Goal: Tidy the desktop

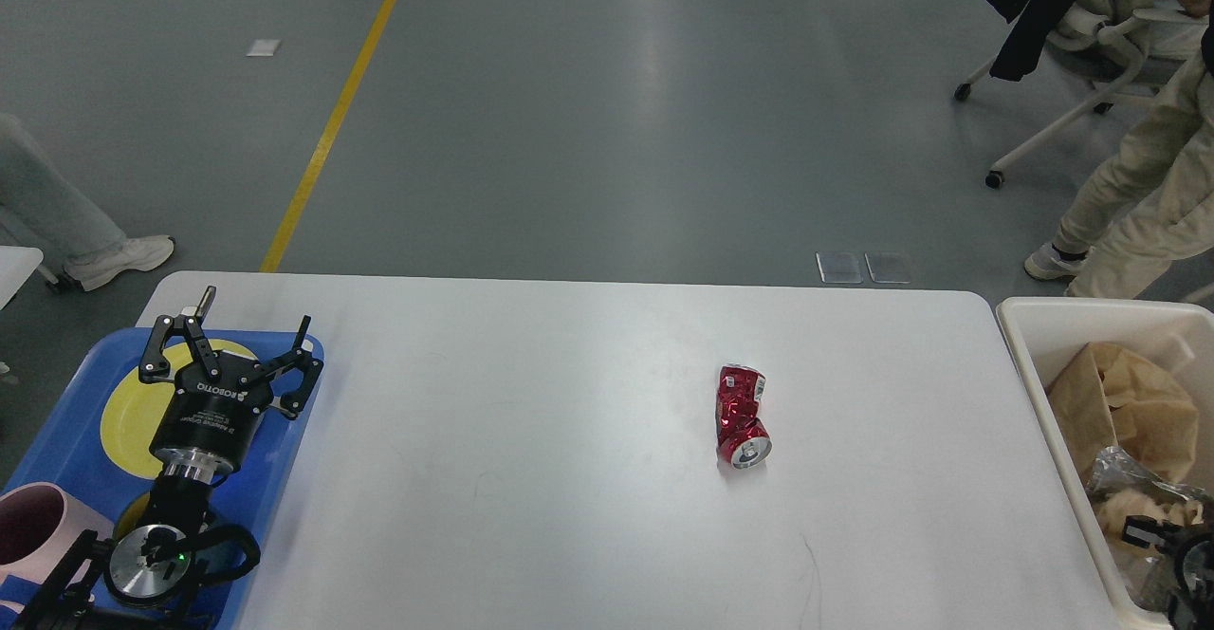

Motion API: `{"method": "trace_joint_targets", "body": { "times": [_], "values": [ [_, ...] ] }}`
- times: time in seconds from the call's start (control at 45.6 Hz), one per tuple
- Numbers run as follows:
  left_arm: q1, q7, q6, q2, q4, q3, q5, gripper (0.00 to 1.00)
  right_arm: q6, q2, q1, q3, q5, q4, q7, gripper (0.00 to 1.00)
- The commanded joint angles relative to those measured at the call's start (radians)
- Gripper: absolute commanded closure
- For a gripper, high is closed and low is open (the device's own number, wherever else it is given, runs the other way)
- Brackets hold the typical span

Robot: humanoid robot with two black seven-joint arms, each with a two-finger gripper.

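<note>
Left gripper's fingers [204, 331] are spread wide apart with nothing between them, hanging over the blue tray [285, 421] at the surface's left edge, right above the yellow plate [128, 416] sitting in that tray. A pink mug [38, 521] sits in the tray's near end, partly cut off by the frame.

The right gripper [1171, 549] is barely peeking in at the bottom right corner, dark and tiny, so I honestly can't tell if its fingers are apart or together. It's over the cream bin [1029, 364] just past the surface's right edge, which has crumpled brown paper [1119, 393] and some clear wrapper in it.

The white surface [531, 478] fills much of the lower half of the view. On it, a crushed red can [743, 416] is lying on its side, right of the middle, well apart from both tray and bin.
</note>
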State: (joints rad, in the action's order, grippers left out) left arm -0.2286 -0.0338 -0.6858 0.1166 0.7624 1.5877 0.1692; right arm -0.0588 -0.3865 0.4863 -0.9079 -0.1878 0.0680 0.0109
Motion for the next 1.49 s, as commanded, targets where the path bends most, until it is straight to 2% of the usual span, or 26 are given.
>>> {"method": "trace_joint_targets", "body": {
  "times": [0.0, 0.219, 0.329, 0.438, 0.526, 0.658, 0.767, 0.855, 1.074, 1.249, 1.337, 1.469],
  "values": [
    [0.000, 0.000, -0.001, 0.000, 0.000, 0.000, 0.000, 0.03, -0.006, -0.005, 0.005, -0.002, -0.001, 0.004, -0.003, 0.00],
    [0.000, 0.000, -0.001, 0.000, 0.000, 0.000, 0.000, 0.03, 0.011, -0.037, 0.052, 0.004, -0.005, 0.059, 0.001, 0.00],
    [0.000, 0.000, 0.000, 0.000, 0.000, 0.000, 0.001, 0.03, 0.031, -0.158, 0.164, -0.002, -0.021, 0.203, 0.004, 0.00],
    [0.000, 0.000, 0.000, 0.000, -0.002, 0.000, 0.000, 0.03, 0.103, -0.245, 0.343, -0.035, -0.077, 0.389, 0.026, 0.00],
    [0.000, 0.000, 0.000, 0.000, 0.000, 0.000, 0.000, 0.03, 0.183, -0.295, 0.513, -0.095, -0.143, 0.495, 0.066, 0.00],
    [0.000, 0.002, 0.000, 0.000, 0.000, 0.000, 0.001, 0.03, 0.342, -0.301, 0.800, -0.242, -0.167, 0.686, 0.118, 0.00],
    [0.000, 0.002, 0.000, 0.000, 0.000, 0.000, 0.000, 0.04, 0.483, -0.276, 1.064, -0.385, -0.164, 0.880, 0.123, 0.00],
    [0.000, 0.002, -0.001, 0.000, 0.000, 0.000, 0.000, 0.03, 0.589, -0.206, 1.244, -0.450, -0.159, 0.999, 0.123, 0.00],
    [0.000, 0.000, 0.000, 0.000, 0.000, 0.000, 0.000, 0.03, 0.870, -0.031, 1.623, -0.471, -0.139, 1.223, 0.121, 0.00],
    [0.000, 0.000, 0.000, 0.000, -0.002, 0.000, 0.001, 0.03, 0.867, -0.003, 1.834, -0.427, -0.053, 1.452, 0.121, 0.00],
    [0.000, 0.000, 0.000, 0.000, -0.002, 0.000, 0.001, 0.03, 0.791, 0.047, 1.896, -0.384, -0.045, 1.556, 0.116, 0.02],
    [0.000, 0.000, 0.000, 0.000, -0.002, 0.000, 0.000, 0.03, 0.691, 0.081, 1.925, -0.364, -0.045, 1.624, 0.118, 0.00]
  ]
}}
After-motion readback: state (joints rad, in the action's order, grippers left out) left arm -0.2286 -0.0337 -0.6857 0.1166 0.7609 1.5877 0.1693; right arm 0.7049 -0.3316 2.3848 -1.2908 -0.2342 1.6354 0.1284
